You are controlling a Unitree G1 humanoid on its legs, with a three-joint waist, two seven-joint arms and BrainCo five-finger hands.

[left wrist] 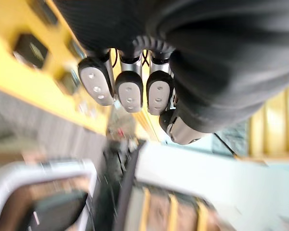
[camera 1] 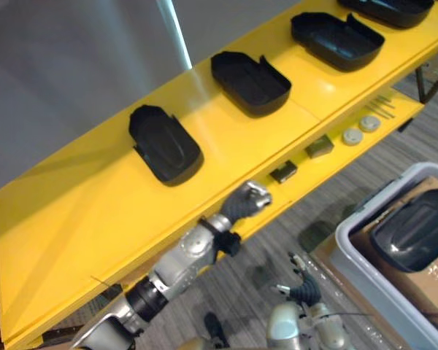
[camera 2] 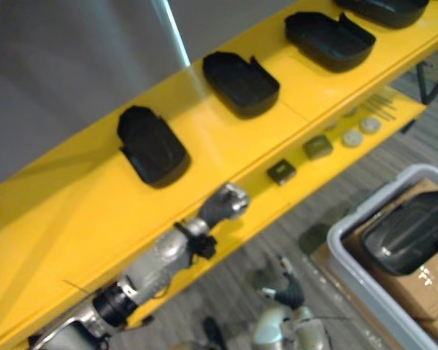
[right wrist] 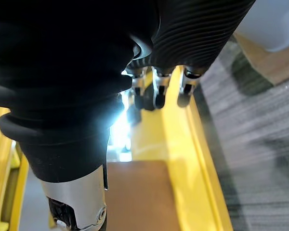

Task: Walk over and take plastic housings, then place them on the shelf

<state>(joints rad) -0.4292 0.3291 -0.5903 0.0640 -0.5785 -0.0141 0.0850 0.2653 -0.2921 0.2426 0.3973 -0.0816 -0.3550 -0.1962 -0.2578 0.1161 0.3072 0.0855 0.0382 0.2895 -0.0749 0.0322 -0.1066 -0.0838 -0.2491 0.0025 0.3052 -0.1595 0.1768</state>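
Note:
Several black plastic housings lie open side up in a row on the yellow shelf (camera 1: 80,219); the nearest (camera 1: 164,146) is at the left, another (camera 1: 250,82) further along. My left hand (camera 1: 248,198) is at the shelf's front edge below them, its fingers (left wrist: 130,91) curled in with nothing held. Lower down over the floor, my right hand (camera 1: 304,286) hangs with relaxed fingers (right wrist: 156,94) and holds nothing. One more black housing (camera 1: 412,230) rests in the grey bin (camera 1: 350,251) at the right.
The shelf's lower front ledge carries two small dark blocks (camera 1: 283,172), two round discs (camera 1: 352,135) and thin rods (camera 1: 383,106). Cardboard boxes (camera 1: 423,281) sit in the bin under the housing. Grey striped carpet lies between shelf and bin.

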